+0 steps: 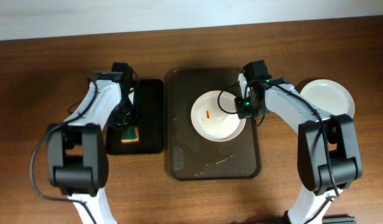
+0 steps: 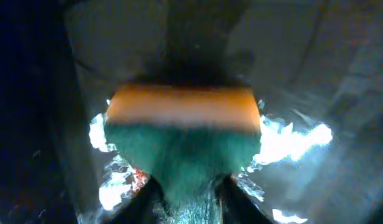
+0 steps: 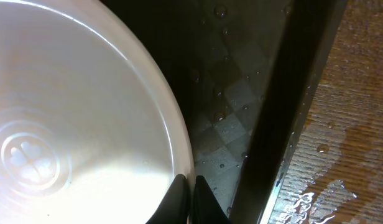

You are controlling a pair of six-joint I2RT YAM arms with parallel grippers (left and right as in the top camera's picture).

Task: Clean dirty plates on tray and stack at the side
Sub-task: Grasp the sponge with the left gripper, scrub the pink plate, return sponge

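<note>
Now, the plate (image 1: 217, 121) I'm working on lies in the upper right part of the tray (image 1: 179, 124), with a small orange smear (image 1: 207, 114) left of its centre, so I judge it not yet cleaned. My right hand (image 1: 246, 107) is at its right rim. In the wrist view the fingertips are drawn together on that edge, which I take as a pinch to steady the plate for scrubbing. My left hand (image 1: 128, 118) is over the black tray (image 1: 151, 112) just left of the big one, clamped on the sponge (image 1: 130, 134), green face towards the camera. That is where the sponge rests, so this looks like the pick-up.

The plate's right edge sits close to the tray's raised rim, leaving little room for my right fingers on that side. The wet floor of the tray to the left and below is open, and the sponge can come in that way. A second plate (image 1: 327, 98) lies on the desk (image 1: 55, 62) to the right, well apart from the tray, marking the stacking spot, and the path to it over the rim looks free.
</note>
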